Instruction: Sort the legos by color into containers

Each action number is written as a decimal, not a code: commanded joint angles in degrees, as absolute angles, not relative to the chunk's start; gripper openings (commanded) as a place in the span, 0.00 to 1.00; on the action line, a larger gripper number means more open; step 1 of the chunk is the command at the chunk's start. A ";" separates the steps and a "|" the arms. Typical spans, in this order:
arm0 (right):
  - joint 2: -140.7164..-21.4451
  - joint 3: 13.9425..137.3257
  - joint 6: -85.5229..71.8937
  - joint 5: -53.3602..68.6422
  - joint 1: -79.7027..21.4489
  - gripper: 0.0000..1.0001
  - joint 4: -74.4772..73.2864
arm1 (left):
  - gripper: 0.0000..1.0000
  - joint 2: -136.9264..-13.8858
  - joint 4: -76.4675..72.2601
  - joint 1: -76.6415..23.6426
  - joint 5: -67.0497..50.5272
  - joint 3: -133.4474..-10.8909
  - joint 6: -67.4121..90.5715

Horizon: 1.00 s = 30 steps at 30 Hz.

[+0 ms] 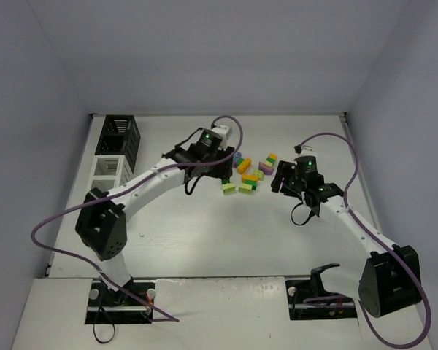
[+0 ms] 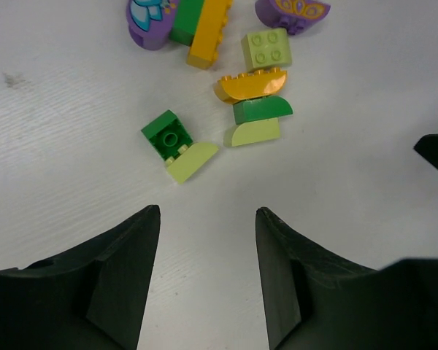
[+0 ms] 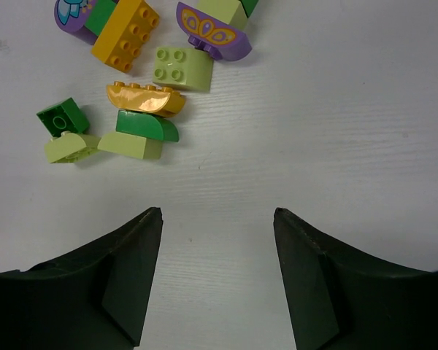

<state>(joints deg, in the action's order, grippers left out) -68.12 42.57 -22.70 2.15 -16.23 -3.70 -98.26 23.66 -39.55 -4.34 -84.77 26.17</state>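
purple brick (image 2: 147,25) cut by top edge; white bins (image 1: 108,169) partly behind left arm (image 1: 152,179)

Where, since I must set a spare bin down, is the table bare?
Bare: the table nearer than the legos, toward the near edge; also the far strip behind them. Crowded: between the left hand and right hand, where legos cluster, and the containers far left.

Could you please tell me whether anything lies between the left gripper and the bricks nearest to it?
Nothing visible does. In the left wrist view only bare table separates the left gripper from the dark green brick and the light green wedge beside it; its jaws stand apart and empty.
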 commanded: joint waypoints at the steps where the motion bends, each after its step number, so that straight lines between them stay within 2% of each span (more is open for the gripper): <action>1: -66.37 45.09 -22.68 3.34 -16.61 0.59 -0.53 | 0.48 -103.86 21.44 -41.04 -4.48 -88.14 22.96; 6: -62.85 43.25 -22.15 3.52 -16.61 0.61 -0.53 | 0.48 -111.61 26.88 -41.04 -3.87 -93.69 16.71; 19: -60.21 41.92 -21.88 3.78 -16.52 0.64 -0.70 | 0.48 -117.33 25.67 -41.13 -4.04 -95.36 13.45; 28: -60.38 41.40 -21.97 3.69 -16.61 0.64 -0.70 | 0.38 -119.18 25.31 -41.13 -5.36 -95.80 13.01; 29: -60.38 41.31 -21.89 3.60 -16.52 0.64 -0.70 | 0.32 -119.35 25.49 -41.13 -5.54 -95.89 13.18; 30: -60.38 41.31 -21.88 3.60 -16.52 0.64 -0.70 | 0.32 -119.36 25.49 -41.13 -5.62 -95.89 13.18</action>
